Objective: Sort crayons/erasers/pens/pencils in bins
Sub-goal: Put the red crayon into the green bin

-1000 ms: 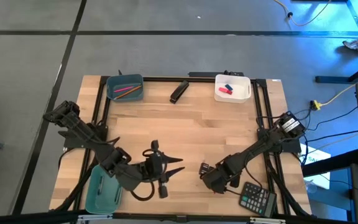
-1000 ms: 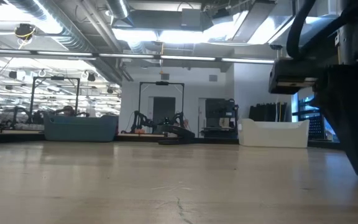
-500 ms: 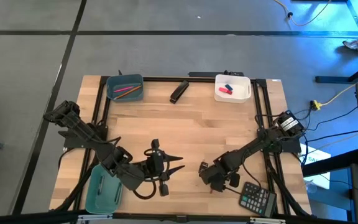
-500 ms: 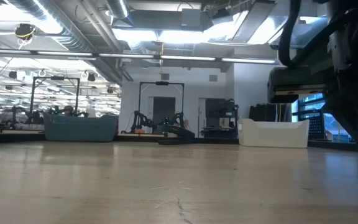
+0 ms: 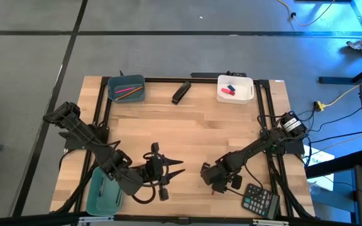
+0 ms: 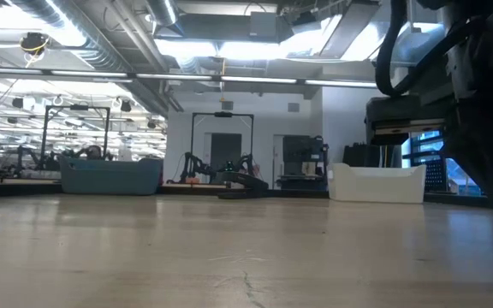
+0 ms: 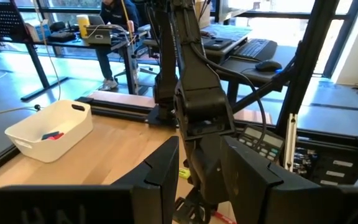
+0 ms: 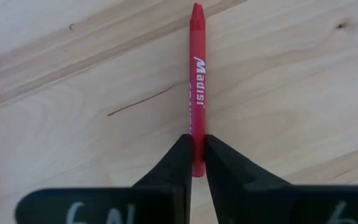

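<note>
A red crayon with white lettering shows in the right wrist view over the wooden table. My right gripper is shut on it near the table's near edge, beside the black calculator. My left gripper waits open near the table's middle, its fingers pointing toward the right arm. The blue-grey bin holds coloured pencils. The white bin holds a blue and a pink eraser. The teal bin stands at the near left corner. My right gripper pinches the red crayon between its two fingertips at the blunt end, opposite its point. The fingers come from above and lie along the crayon, which sticks out ahead of them. Whether the crayon rests on the wood or is just clear, I cannot tell.
A thick black stapler-like object lies by the far edge between the blue-grey and white bins. The calculator sits at the near right corner, close to the right gripper. A black frame rail runs along the far edge. Bare wood lies across the table's middle.
My right gripper has turned a little by the near edge. In the low view, its dark finger that reached down at the right side has moved out of sight.
</note>
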Action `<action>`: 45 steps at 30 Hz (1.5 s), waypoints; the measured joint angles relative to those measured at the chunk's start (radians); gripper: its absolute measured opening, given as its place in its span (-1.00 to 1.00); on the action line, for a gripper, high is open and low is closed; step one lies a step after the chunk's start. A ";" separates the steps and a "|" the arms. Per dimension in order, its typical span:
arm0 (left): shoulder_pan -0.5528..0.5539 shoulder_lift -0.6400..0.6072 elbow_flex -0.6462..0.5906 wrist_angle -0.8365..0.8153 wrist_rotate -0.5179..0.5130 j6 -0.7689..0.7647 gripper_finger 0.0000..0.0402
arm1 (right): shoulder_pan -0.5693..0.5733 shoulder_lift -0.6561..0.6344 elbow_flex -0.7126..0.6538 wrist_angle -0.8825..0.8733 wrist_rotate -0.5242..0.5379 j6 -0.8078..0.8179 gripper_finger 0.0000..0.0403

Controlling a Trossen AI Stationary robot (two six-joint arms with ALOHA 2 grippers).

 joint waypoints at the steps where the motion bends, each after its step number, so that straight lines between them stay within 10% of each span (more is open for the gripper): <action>1: 0.000 0.000 0.000 0.000 -0.002 -0.003 -0.45 | 0.000 0.000 0.000 0.000 0.000 0.000 -0.78; 18: 0.000 -0.014 -0.001 -0.060 -0.004 -0.048 -0.45 | -0.011 0.006 0.070 -0.020 -0.014 0.126 -0.78; 28: -0.079 -0.092 -0.001 -0.502 0.009 -0.440 -0.45 | -0.108 -0.036 0.133 -0.003 -0.044 0.226 -0.78; 45: -0.107 -0.072 -0.001 -0.676 0.100 -0.534 -0.02 | -0.337 -0.204 0.138 0.477 -0.233 0.542 -0.78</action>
